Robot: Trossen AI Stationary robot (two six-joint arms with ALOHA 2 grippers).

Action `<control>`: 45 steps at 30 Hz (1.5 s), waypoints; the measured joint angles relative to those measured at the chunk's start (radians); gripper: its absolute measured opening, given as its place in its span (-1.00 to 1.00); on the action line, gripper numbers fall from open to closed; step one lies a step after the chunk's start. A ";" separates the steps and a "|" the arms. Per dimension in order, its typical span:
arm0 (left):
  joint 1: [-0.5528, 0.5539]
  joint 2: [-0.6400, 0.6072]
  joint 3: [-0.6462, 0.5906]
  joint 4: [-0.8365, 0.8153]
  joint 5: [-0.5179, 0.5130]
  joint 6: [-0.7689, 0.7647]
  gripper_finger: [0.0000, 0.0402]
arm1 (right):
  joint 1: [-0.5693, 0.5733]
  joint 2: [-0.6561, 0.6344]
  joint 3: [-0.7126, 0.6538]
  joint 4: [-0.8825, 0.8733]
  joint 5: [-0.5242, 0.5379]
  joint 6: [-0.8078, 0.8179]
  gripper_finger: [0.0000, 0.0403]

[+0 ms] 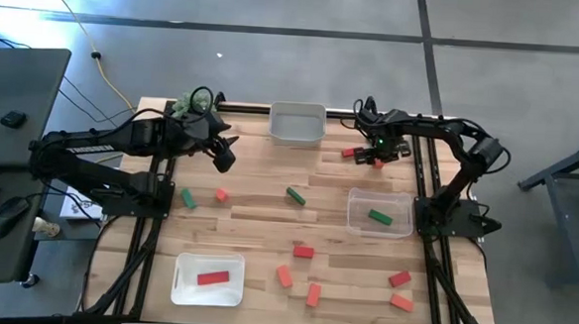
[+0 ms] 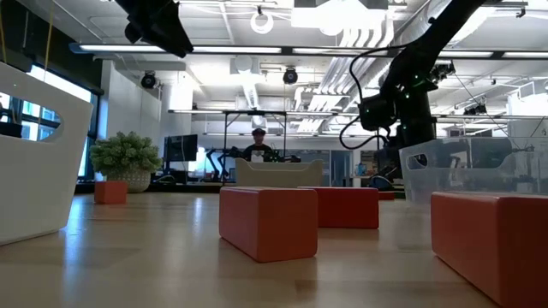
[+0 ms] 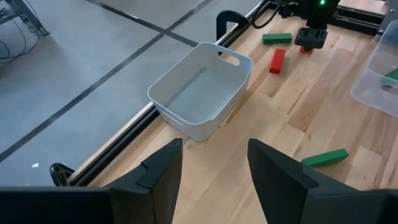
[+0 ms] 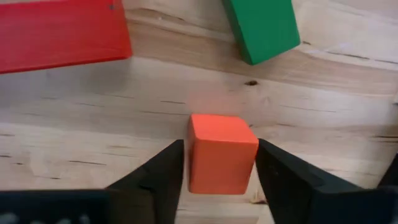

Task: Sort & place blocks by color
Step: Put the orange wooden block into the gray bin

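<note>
Wooden desk point(image 1: 267, 215), pale planks in a black frame, on a grey floor; workshop room with ceiling lights behind it in the low view, a person seated far back.

Left arm: dark, reaching in from the desk's left edge. Left gripper point(image 1: 224, 159) hangs above the far-left part of the desk, fingers point(image 3: 163, 169) parted and holding nothing.

Right arm: dark, bent across the far-right corner. Right gripper point(image 1: 377, 158) is down at the desk surface, fingers point(image 4: 155, 177) apart on either side of a stubby orange block point(image 4: 221, 154); the gaps at its sides show it is not clamped.

White bin point(image 1: 296, 124): far edge, centre, nothing visible inside.

White tray point(image 1: 208, 279): near left, holding one long red block point(image 1: 213, 276).

Clear tray point(image 1: 380, 212): right of centre, holding one green block point(image 1: 380, 217).

Plant ball point(image 1: 195, 103): spiky, green, far-left corner.

Loose blocks, by place:
- long red block point(image 4: 62, 34) and green block point(image 4: 262, 28), just beyond the right gripper;
- green block point(image 1: 187, 198) and small coral block point(image 1: 222, 194), left of centre;
- green block point(image 1: 296, 195), centre;
- red block point(image 1: 304, 250), near centre;
- coral blocks point(image 1: 284, 276) and point(image 1: 313, 295), near edge;
- red block point(image 1: 399, 279) and coral block point(image 1: 401, 303), near right.
</note>
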 joint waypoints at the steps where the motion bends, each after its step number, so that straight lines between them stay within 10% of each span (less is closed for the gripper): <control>1: 0.000 0.000 0.000 0.000 0.000 0.002 -0.15 | 0.000 0.000 0.000 0.001 -0.004 0.000 -0.20; 5: 0.013 0.000 0.000 0.000 0.000 0.012 -0.15 | 0.000 0.000 0.000 0.002 -0.014 -0.001 -0.47; 28: 0.156 0.000 0.000 -0.003 0.104 0.193 -0.15 | 0.216 -0.107 0.309 -0.166 0.064 0.254 -0.47; 45: 0.226 0.000 0.000 -0.012 0.139 0.210 -0.15 | 0.224 -0.107 0.431 0.465 0.140 0.055 -0.47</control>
